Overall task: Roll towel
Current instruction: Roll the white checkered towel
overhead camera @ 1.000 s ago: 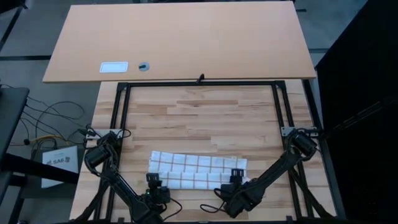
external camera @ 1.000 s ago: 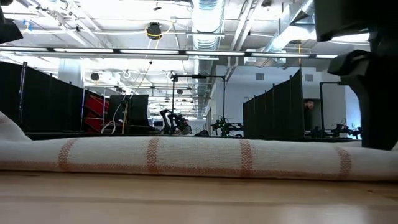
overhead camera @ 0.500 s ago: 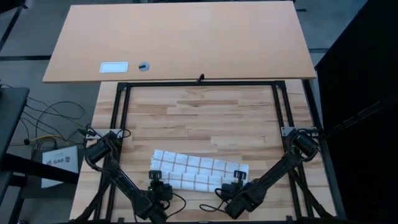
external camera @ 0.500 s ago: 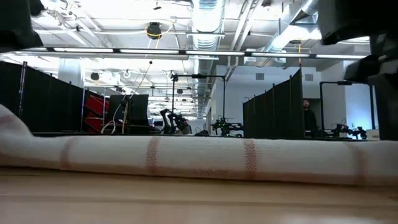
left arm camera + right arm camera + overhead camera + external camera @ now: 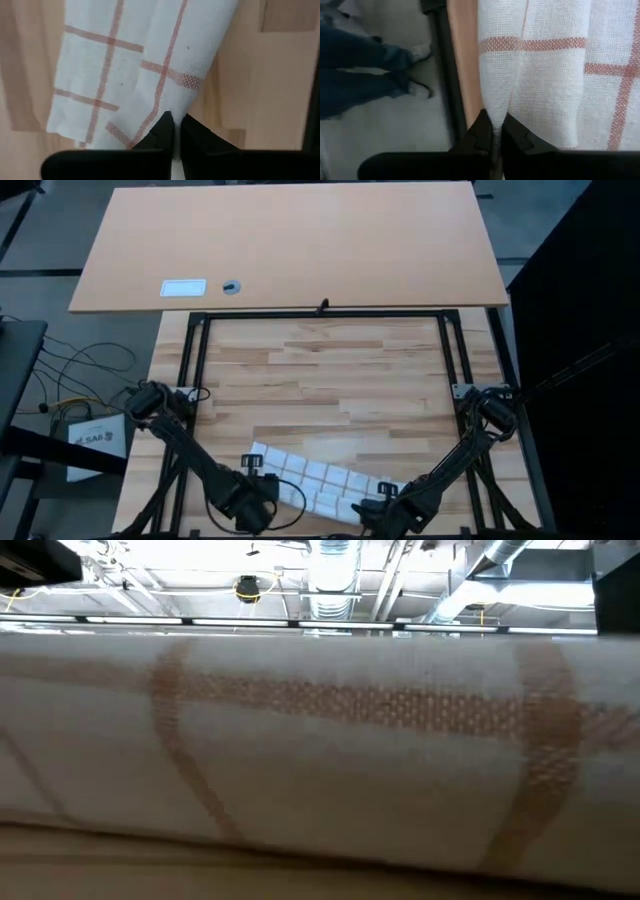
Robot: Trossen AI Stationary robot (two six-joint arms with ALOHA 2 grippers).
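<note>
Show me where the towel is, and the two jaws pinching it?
towel (image 5: 320, 476): high view, middle of the folded cloth.
left gripper (image 5: 174, 131): left wrist view, between its fingertips, shut on the towel's edge.
right gripper (image 5: 493, 129): right wrist view, between its fingertips, shut on a towel fold.

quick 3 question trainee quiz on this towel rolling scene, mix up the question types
1. True or false: both grippers are shut on the towel.
2. Where does the towel lie? A) middle of the table B) near edge, by both grippers C) on the floor
3. Fill in: beyond the table edge, the right wrist view shows a person's ____.

Key:
1. True: left gripper and right gripper each pinch a fold.
2. B
3. legs
</note>
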